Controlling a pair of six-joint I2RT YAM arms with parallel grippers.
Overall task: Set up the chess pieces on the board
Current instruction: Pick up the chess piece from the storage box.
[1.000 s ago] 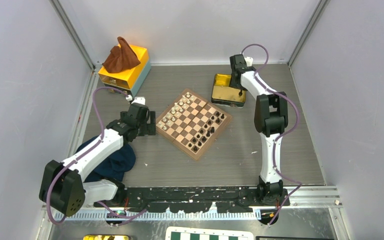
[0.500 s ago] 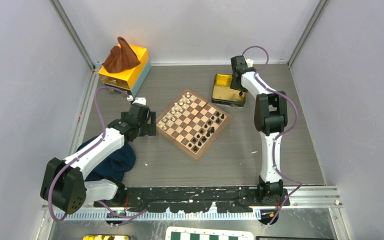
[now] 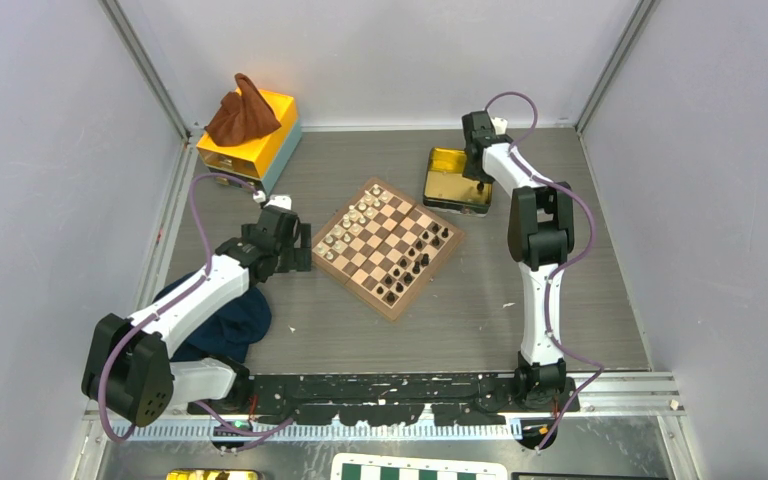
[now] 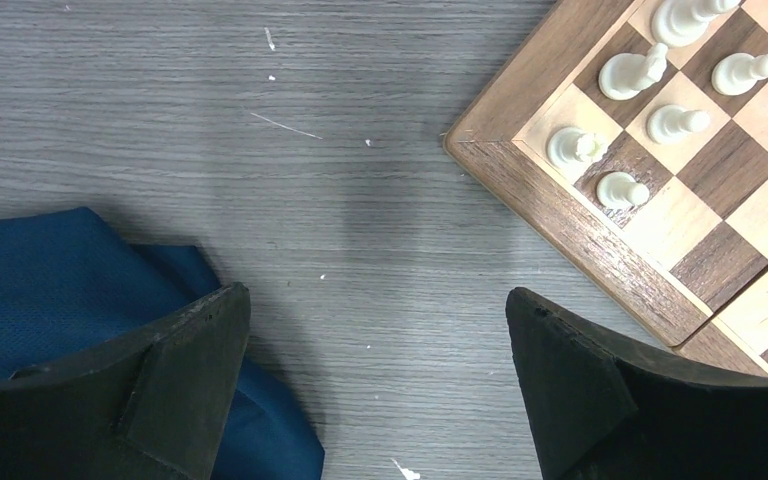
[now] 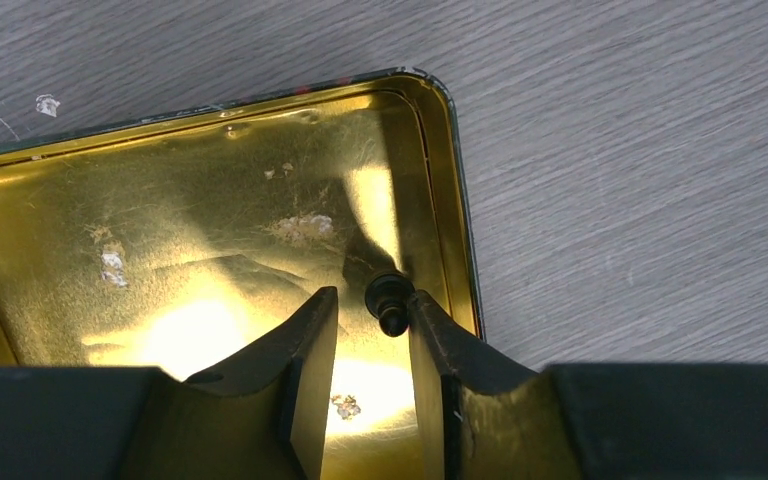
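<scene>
The wooden board [image 3: 385, 240] lies at the table's middle, with black chess pieces [image 3: 415, 262] along its right side and cream pieces [image 3: 345, 228] along its left. My right gripper [image 3: 482, 185] reaches down into a gold tin [image 3: 445, 165]. In the right wrist view its jaws [image 5: 374, 296] stand narrowly apart around one black chess piece [image 5: 391, 298]; the piece touches the right finger, with a gap to the left finger. My left gripper [image 4: 377, 295] hangs wide open and empty over bare table, beside the board's left corner [image 4: 570, 215].
A blue cloth [image 3: 222, 320] lies under the left arm and reaches the left finger [image 4: 50, 270]. A yellow box [image 3: 260, 145] with a brown cloth [image 3: 243, 110] stands at the back left. A green-and-white board [image 3: 420, 468] shows at the bottom edge. Walls enclose the table.
The right gripper's jaws have narrowed around the black piece in the tin. The left arm has not visibly moved.
</scene>
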